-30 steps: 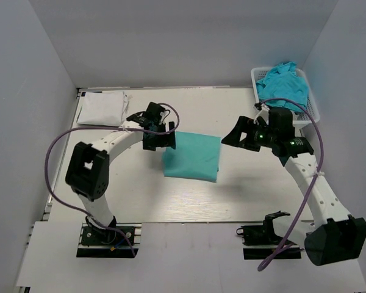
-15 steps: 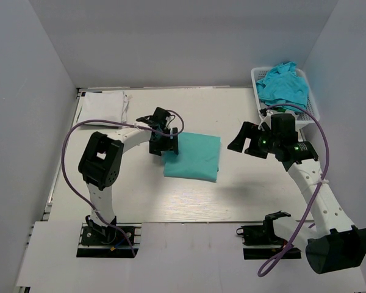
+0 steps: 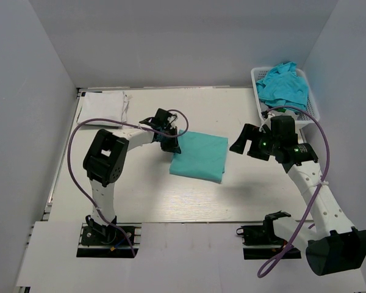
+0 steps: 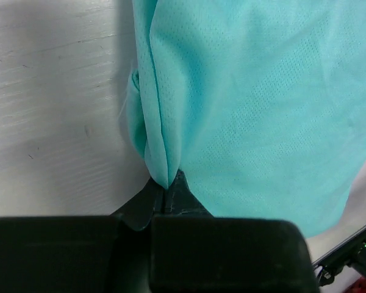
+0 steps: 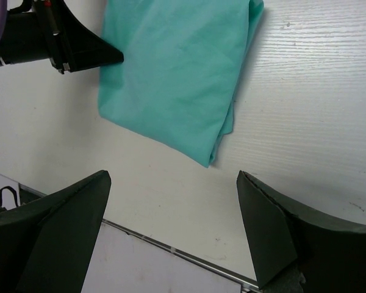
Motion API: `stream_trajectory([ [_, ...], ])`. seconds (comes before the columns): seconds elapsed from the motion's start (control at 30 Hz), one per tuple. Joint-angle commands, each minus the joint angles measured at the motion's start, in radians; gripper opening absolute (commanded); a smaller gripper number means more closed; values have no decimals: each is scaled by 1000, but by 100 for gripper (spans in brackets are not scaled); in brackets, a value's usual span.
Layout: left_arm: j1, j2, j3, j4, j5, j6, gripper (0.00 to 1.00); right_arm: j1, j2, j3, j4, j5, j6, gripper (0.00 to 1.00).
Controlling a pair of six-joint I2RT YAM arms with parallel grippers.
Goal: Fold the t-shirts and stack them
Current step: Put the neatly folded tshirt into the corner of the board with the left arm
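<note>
A folded teal t-shirt (image 3: 199, 157) lies mid-table. My left gripper (image 3: 171, 145) is at its left edge, shut on a pinched fold of the cloth. In the left wrist view the fold (image 4: 158, 146) runs down into the closed gripper (image 4: 166, 184). To the right of the shirt my right gripper (image 3: 246, 144) hangs open above the table, holding nothing. Its wrist view has the shirt (image 5: 171, 73) ahead of the wide-spread gripper (image 5: 172, 177), with bare tabletop between the tips. A folded white t-shirt (image 3: 102, 108) lies at the back left corner.
A white lattice basket (image 3: 312, 107) at the back right holds crumpled teal t-shirts (image 3: 283, 84). Grey walls enclose the table on three sides. A metal rail (image 5: 171, 247) runs along the table's near edge. The left arm's purple cable loops beside its elbow.
My left gripper moved onto the teal shirt's left edge and shut on it. The shirt shifted slightly right and turned a little. The right gripper drew back a little to the right.
</note>
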Motion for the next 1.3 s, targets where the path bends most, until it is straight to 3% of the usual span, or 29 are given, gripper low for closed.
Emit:
stream_trajectory([
  [0.0, -10, 52, -8, -91, -45, 43, 0, -3, -33, -21, -8, 44, -3, 90],
  [0.23, 8, -99, 155, -225, -339, 205, 0, -2, -85, -82, -7, 83, 23, 90],
  [0.5, 68, -100, 346, -352, -545, 431, 0, -3, -71, -45, -2, 110, 54, 90],
  [0.8, 206, -149, 434, -307, -588, 523, 0, -2, -103, -22, 48, 155, 78, 90],
  [1.27, 363, -39, 681, -315, -588, 635, 0, -5, -94, -11, 56, 199, 132, 90],
])
